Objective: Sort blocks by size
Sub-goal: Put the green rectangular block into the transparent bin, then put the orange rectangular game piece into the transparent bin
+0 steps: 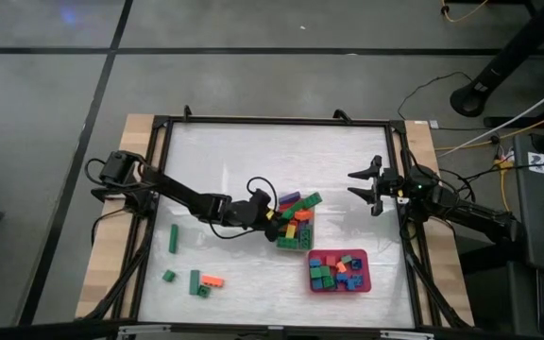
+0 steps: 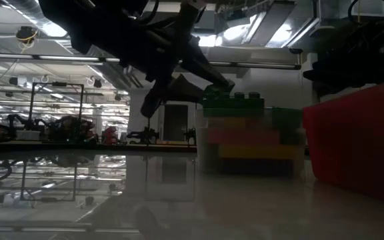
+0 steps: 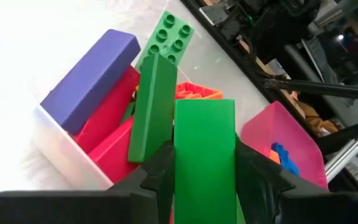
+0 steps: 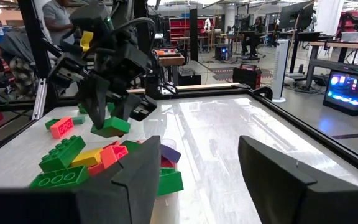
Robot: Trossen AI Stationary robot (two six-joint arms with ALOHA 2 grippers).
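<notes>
Left fingers (image 3: 205, 180) around green bar (image 3: 205, 155) above tub (image 3: 61, 143).

Desk (image 1: 253, 156), white top, dark frame: clear tub (image 1: 296, 244) w/ blocks mid; red tray (image 1: 338, 283) beside; loose blocks (image 1: 196, 282) near left-front corner.

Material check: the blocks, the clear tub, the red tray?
Blocks: likely hard moulded plastic, smooth slightly glossy faces, crisp edges, round studs. Clear tub: looks like translucent plastic; brick colours show through its frosted wall. Red tray: probably opaque plastic, pinkish-red with a thin wall; finish hard to judge.
</notes>
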